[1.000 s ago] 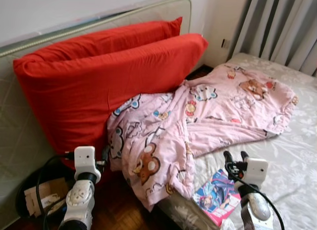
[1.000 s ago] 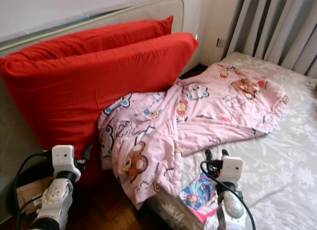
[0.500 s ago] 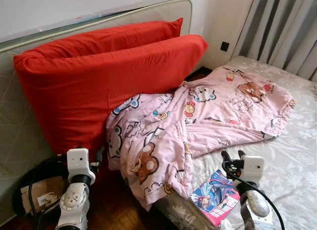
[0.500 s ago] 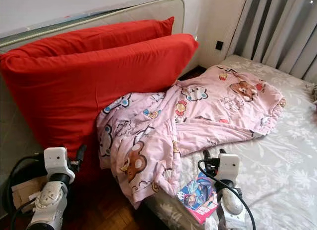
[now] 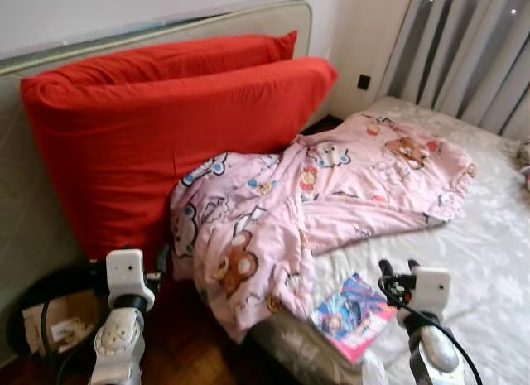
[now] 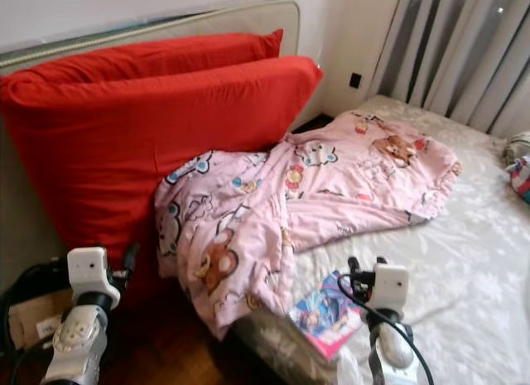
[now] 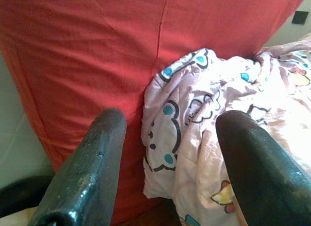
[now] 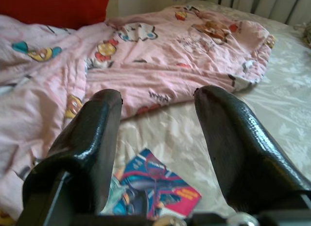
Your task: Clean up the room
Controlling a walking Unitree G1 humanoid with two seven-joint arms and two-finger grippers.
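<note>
- My right pincer [image 5: 396,271] hangs released and empty over the bed [image 5: 489,252], just above a colourful book [image 5: 354,312].
- My left pincer [image 7: 167,153], also released, faces the red pillow [image 5: 166,128].
- Beyond, a pink blanket [image 5: 331,194] lies rumpled, drooping off the bed's edge.

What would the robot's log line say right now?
left end effector: open, by blanket | right end effector: open, over book | bed: untidy

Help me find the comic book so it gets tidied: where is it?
The comic book lies flat on the bed near its front edge, just right of the hanging pink blanket and beside the right pincer.
</note>
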